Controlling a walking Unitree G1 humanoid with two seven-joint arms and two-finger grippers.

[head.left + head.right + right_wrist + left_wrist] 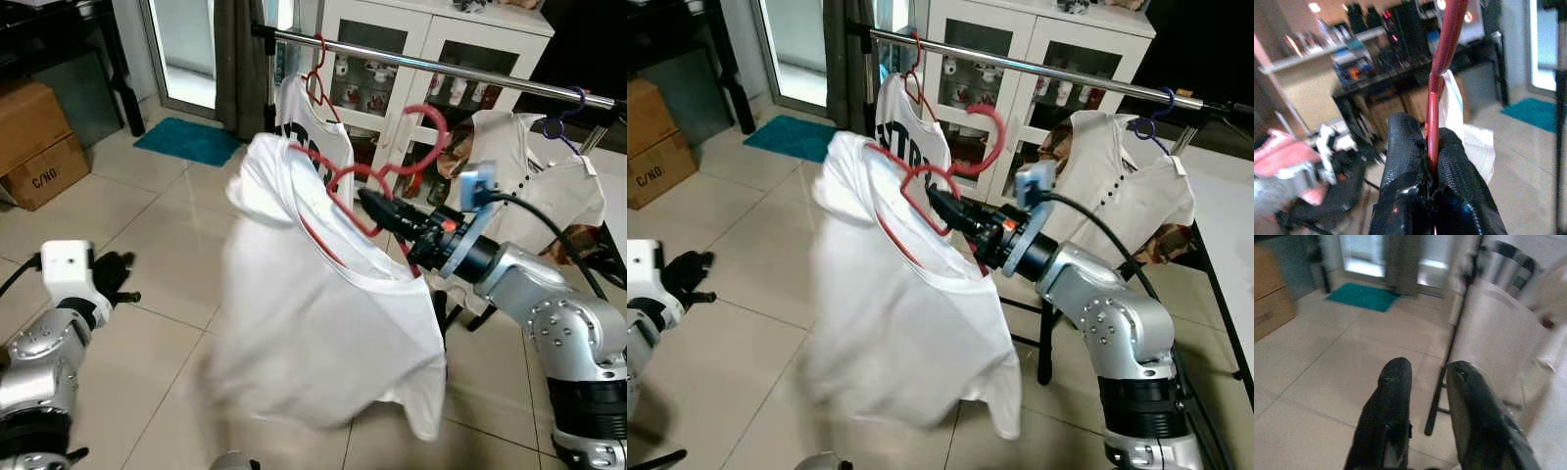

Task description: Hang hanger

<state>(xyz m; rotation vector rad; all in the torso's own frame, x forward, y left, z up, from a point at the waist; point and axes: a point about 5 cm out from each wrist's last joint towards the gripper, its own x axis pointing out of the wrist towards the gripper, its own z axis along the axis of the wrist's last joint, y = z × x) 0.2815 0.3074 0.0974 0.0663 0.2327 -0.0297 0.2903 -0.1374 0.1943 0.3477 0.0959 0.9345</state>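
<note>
My right gripper (374, 209) is shut on a red hanger (392, 166) near its neck, and its fingers (1405, 147) pinch the red wire. A white T-shirt (323, 323) hangs from this hanger, tilted and blurred. The hanger's hook (431, 122) is below the silver rail (421, 67) and does not touch it. On the rail hang another red hanger (315, 78) with a printed white shirt and a purple hanger (566, 116) with a cream shirt (549, 186). Low at the left, my left gripper (120, 279) is open and holds nothing.
A white glass-door cabinet (431, 39) stands behind the rail. A dark curtain (240, 59) hangs beside a doorway, with a teal mat (186, 140) on the tile floor. A cardboard box (34, 142) sits far left. The rack's black leg (1442, 377) stands behind the held T-shirt.
</note>
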